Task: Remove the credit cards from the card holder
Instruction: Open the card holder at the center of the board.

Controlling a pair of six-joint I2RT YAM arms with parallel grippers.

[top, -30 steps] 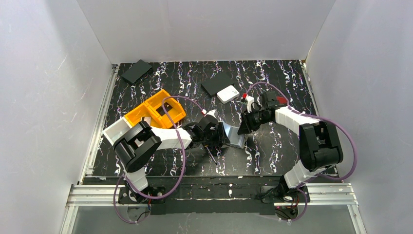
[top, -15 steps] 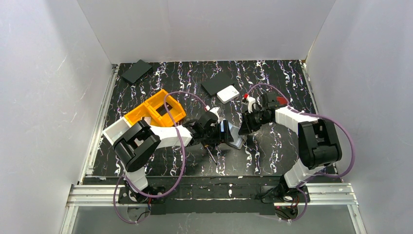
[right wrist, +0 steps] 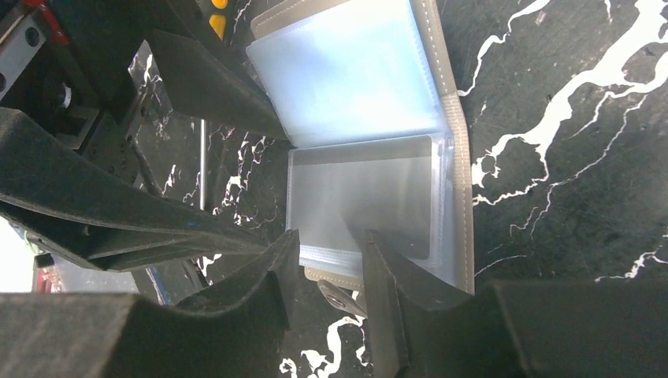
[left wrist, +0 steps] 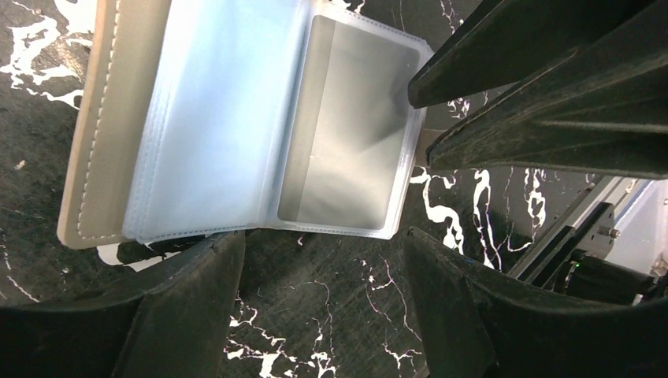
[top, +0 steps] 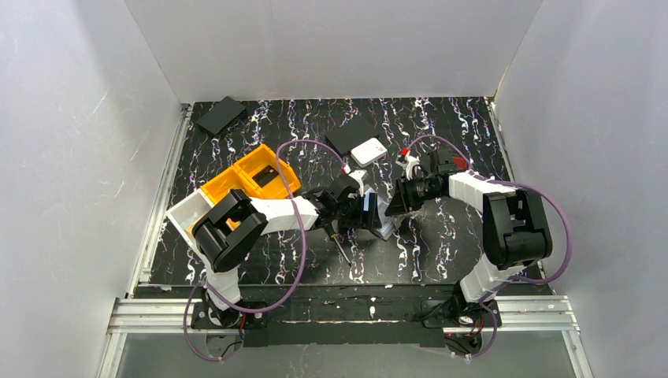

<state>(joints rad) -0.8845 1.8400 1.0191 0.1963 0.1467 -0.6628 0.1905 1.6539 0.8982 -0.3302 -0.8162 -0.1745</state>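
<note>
The card holder [left wrist: 87,150] lies open on the table between both grippers and also shows in the top view [top: 382,227]. Its taupe cover frames pale blue-grey sleeves [right wrist: 354,71]. A greyish credit card [left wrist: 346,134] sits inside a clear sleeve, also seen in the right wrist view [right wrist: 370,193]. My left gripper [left wrist: 321,236] is open and empty, just short of the sleeve's edge, and shows from above [top: 362,213]. My right gripper [right wrist: 329,236] is narrowly open, its fingertips astride the card sleeve's near edge above the snap tab [right wrist: 339,295]; it shows from above [top: 391,208].
A screwdriver [top: 340,246] lies under the left wrist. An orange bin [top: 250,177] stands to the left. A white square box [top: 368,151] and a flat black rectangle [top: 350,134] lie behind the grippers, another black rectangle [top: 221,115] at the back left.
My left gripper has shifted slightly and turned toward the holder, uncovering the screwdriver. The holder looks narrower from above. My right gripper has barely shifted.
</note>
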